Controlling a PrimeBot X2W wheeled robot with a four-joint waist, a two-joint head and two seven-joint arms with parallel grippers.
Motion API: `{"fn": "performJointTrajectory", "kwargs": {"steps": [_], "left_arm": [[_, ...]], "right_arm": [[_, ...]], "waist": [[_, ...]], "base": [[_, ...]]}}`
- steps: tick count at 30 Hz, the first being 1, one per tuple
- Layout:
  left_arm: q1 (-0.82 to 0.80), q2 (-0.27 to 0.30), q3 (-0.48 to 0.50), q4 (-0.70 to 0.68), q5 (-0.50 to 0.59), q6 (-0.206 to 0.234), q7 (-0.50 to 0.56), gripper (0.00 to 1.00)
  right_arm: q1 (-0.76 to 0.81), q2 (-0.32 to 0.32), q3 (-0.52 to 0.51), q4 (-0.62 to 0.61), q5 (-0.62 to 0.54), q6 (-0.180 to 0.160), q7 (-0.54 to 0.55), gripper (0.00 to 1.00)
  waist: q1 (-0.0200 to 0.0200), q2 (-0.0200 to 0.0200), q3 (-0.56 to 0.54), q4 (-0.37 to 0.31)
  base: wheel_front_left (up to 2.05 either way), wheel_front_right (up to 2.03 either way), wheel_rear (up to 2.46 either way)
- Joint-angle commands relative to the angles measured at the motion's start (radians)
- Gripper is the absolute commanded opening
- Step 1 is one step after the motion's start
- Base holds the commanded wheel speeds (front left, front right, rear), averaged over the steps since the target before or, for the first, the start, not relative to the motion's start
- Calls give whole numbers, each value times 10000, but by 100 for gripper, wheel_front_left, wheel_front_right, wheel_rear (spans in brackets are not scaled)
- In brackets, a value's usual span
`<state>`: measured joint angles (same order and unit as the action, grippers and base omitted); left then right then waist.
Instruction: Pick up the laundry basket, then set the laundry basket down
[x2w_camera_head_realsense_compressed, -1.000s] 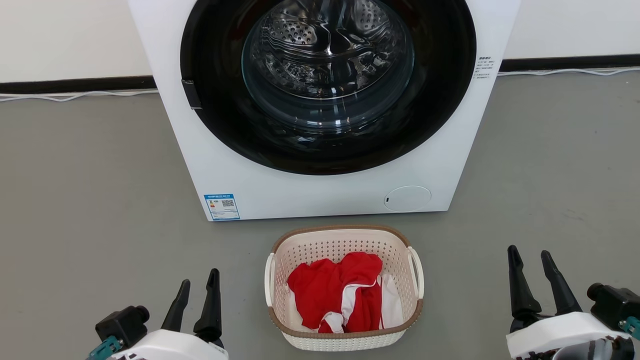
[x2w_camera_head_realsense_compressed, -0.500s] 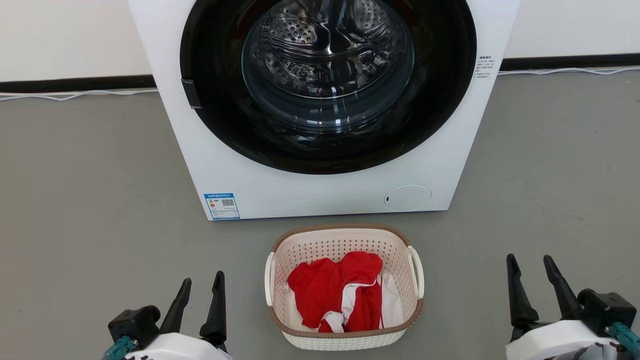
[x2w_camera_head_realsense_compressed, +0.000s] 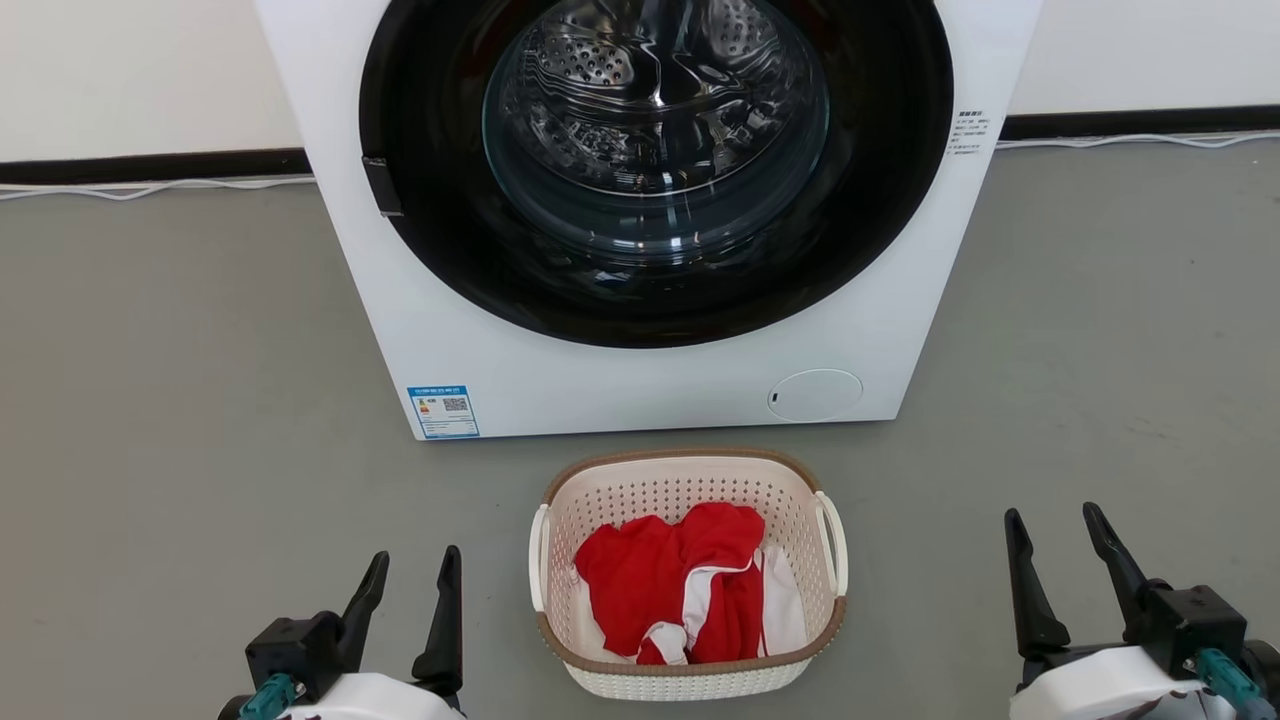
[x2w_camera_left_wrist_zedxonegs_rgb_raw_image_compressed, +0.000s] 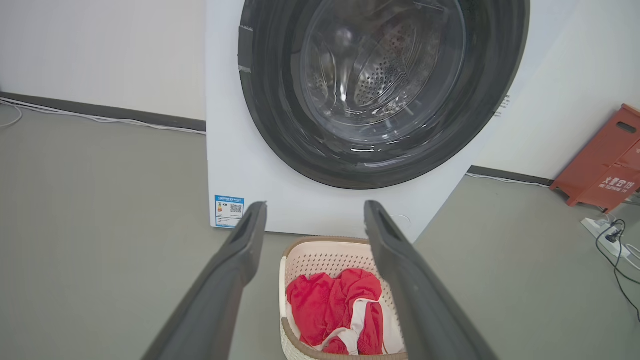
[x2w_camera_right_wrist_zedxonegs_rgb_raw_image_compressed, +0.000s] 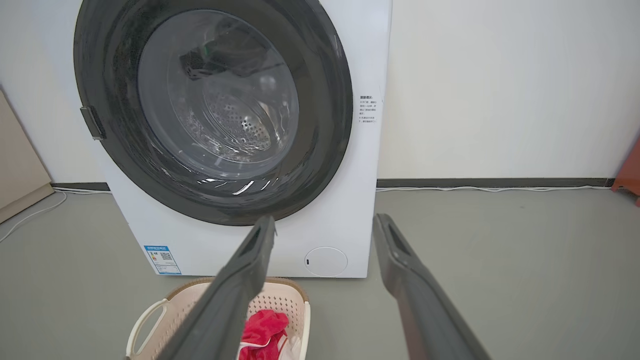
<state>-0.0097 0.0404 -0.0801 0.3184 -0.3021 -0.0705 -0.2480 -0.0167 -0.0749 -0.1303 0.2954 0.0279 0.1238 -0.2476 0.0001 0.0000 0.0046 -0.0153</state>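
The cream-white perforated plastic laundry basket (x2w_camera_head_realsense_compressed: 690, 685) should be gripped at both loop handles (x2w_camera_head_realsense_compressed: 838, 545) (left claw (x2w_camera_head_realsense_compressed: 417, 553), right claw (x2w_camera_head_realsense_compressed: 1052, 510): wide, empty) and lifted level.

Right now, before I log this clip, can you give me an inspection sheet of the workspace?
Surface: grey floor, basket resting on it.
Job's things: laundry basket upright in front of the washing machine, holding a red and white garment; neither handle gripped.
Clutter: red fire-extinguisher box by the wall.
Grippers: left gripper open, left of the basket, apart from it; right gripper open, farther off on the right.
Cables: white cable along the wall base; power strip with black lead near the box.
Surroundings: white wall, dark skirting.
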Motion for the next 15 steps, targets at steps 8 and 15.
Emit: {"fn": "performJointTrajectory", "kwargs": {"steps": [8,15], "left_arm": [[-318,98,267,-178,115,109,-137,100],[-365,98,270,-103,145,116,-137,100]], "right_arm": [[-120,-39,159,-130,-91,69,-141,100],[-149,-42,135,-31,-29,69,-141,100]], "waist": [[0,0,18,-41],[0,0,46,-68]], "base": [[0,0,0],[0,0,0]]}}
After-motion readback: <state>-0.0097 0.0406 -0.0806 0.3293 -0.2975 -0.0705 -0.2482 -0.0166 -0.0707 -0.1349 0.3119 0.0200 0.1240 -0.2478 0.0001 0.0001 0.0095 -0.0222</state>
